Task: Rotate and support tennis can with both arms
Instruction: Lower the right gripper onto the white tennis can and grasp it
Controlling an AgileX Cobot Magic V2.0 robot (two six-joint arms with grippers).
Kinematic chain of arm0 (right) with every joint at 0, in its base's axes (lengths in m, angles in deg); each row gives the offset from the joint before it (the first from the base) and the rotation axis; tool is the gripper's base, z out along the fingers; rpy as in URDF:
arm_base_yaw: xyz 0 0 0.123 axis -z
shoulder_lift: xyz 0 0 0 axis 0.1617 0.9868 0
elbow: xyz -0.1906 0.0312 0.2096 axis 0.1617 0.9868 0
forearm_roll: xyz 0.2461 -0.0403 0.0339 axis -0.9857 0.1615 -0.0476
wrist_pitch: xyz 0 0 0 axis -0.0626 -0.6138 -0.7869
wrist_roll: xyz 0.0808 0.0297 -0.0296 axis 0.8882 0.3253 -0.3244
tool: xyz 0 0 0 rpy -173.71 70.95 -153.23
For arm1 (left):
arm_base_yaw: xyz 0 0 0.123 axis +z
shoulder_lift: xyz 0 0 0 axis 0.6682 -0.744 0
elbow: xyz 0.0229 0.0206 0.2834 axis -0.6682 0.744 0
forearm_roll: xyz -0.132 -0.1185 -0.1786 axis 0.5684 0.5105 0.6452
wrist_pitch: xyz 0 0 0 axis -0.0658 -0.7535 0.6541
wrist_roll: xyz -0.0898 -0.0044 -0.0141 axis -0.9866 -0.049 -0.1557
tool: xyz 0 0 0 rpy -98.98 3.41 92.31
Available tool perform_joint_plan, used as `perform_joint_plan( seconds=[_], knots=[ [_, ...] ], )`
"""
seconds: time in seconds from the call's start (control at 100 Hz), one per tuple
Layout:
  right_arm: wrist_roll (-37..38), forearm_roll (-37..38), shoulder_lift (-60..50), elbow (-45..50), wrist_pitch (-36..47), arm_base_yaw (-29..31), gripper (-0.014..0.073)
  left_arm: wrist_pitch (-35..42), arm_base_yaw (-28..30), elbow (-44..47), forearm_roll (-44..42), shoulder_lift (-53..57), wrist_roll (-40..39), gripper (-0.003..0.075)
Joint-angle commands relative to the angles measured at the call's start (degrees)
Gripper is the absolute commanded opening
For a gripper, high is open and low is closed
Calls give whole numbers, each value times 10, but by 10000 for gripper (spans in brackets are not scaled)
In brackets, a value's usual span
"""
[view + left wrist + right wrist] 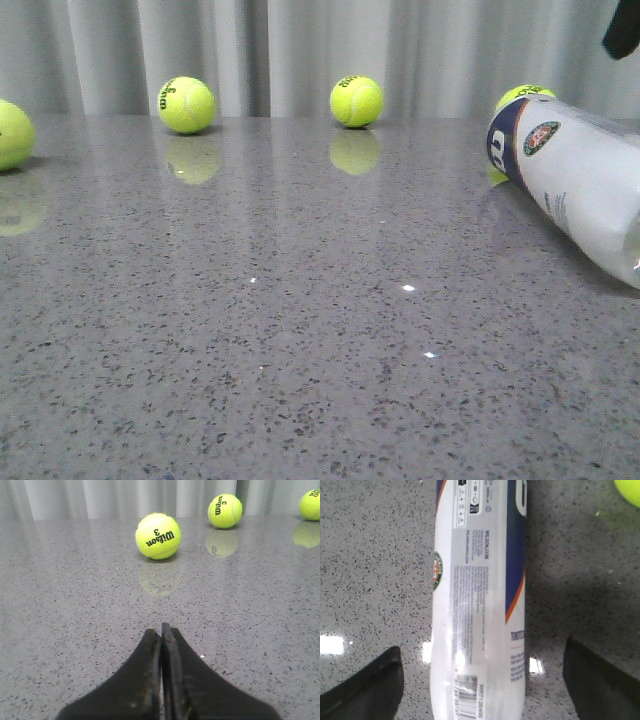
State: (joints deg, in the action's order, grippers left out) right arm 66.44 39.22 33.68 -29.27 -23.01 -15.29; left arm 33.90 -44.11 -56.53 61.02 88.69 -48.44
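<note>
The tennis can (575,180) lies on its side at the right edge of the grey table, its navy end and round logo facing the middle. In the right wrist view the can (477,605) runs lengthwise between the two fingers of my right gripper (482,680), which is open wide above it, with a gap on each side and no touch. A bit of the right arm (622,28) shows at the top right of the front view. My left gripper (161,632) is shut and empty, low over the table, pointing at a tennis ball (158,536). The can is out of the left wrist view.
Yellow-green tennis balls lie along the back of the table: one at the far left (12,135), one left of centre (187,105), one in the middle (357,101), one behind the can (522,95). A grey curtain (320,50) hangs behind the table.
</note>
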Motion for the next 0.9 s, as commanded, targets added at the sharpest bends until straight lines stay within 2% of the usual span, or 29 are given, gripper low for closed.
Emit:
perform_joint_plan(
  seconds=[0.0, 0.27, 0.52, 0.71, 0.78, 0.89],
  knots=[
    [3, -32, 15, -22, 31, -4, 637, 45, 1, 27, 6, 22, -1, -20],
    [3, -41, 87, -22, 59, -4, 637, 45, 1, 27, 6, 22, -1, -20],
    [3, -37, 111, -22, 61, -4, 626, 45, 1, 27, 6, 22, -1, -20],
    [2, -32, 109, -23, 58, -8, 392, 45, 1, 27, 6, 22, -1, -20],
    [0, -27, 106, -27, 56, -16, 356, 45, 1, 27, 6, 22, -1, -20],
    [-13, 10, 104, -54, 54, -52, 353, 45, 1, 27, 6, 22, -1, -20]
  ],
)
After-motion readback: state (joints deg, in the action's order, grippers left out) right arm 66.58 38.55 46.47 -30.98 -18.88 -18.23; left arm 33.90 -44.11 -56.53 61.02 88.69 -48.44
